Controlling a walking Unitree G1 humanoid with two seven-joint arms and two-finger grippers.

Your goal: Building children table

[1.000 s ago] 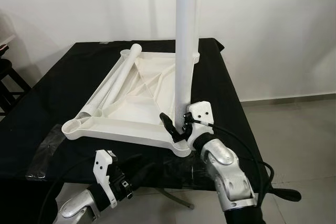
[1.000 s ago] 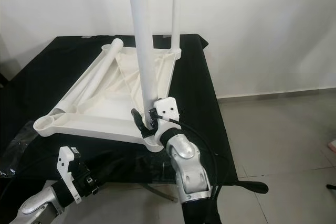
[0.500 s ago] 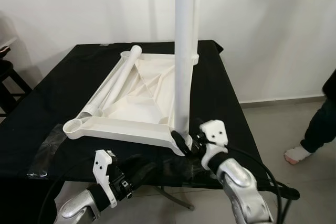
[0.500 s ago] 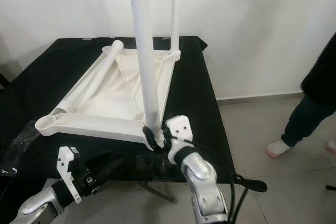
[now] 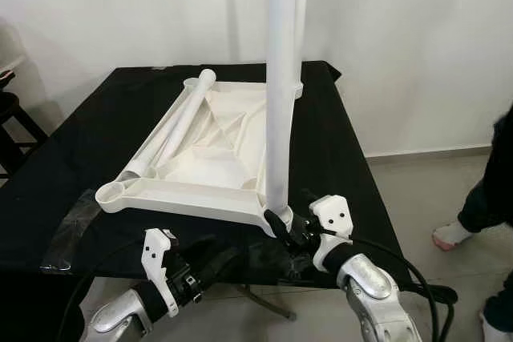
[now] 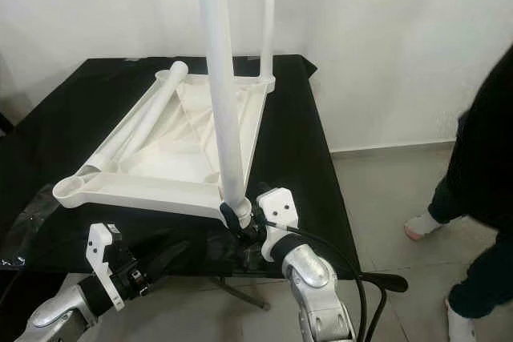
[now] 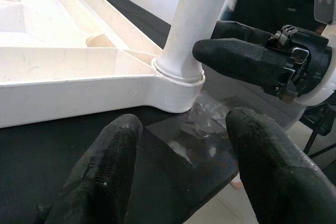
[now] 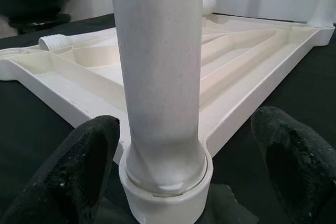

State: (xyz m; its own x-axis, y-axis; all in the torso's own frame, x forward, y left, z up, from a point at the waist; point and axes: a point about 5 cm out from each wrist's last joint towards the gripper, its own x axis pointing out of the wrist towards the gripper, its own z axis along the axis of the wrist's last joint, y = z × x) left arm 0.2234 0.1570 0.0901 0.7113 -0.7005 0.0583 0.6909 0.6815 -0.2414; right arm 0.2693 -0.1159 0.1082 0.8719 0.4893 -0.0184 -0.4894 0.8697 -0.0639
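Observation:
An upside-down white plastic tabletop (image 5: 186, 199) lies on a black table (image 5: 80, 150). One white leg (image 5: 279, 102) stands upright in its near right corner socket. A second leg (image 6: 268, 14) stands at the far right corner. Loose legs (image 5: 180, 122) lie along the tabletop's left side. My right gripper (image 5: 282, 224) is open at the foot of the near leg, its fingers (image 8: 79, 174) standing apart on either side of it without touching. My left gripper (image 7: 181, 145) is open low at the table's front edge, facing that same corner.
Clear plastic film (image 5: 72, 226) lies on the table at the near left and under the near corner (image 7: 202, 129). A person's leg and foot (image 6: 477, 174) stand on the tiled floor to the right. A dark stool (image 5: 12, 118) stands at the far left.
My right arm has dropped lower and drawn back toward the table's front edge, its fingers now loose around the leg's foot. A person has stepped in from the right.

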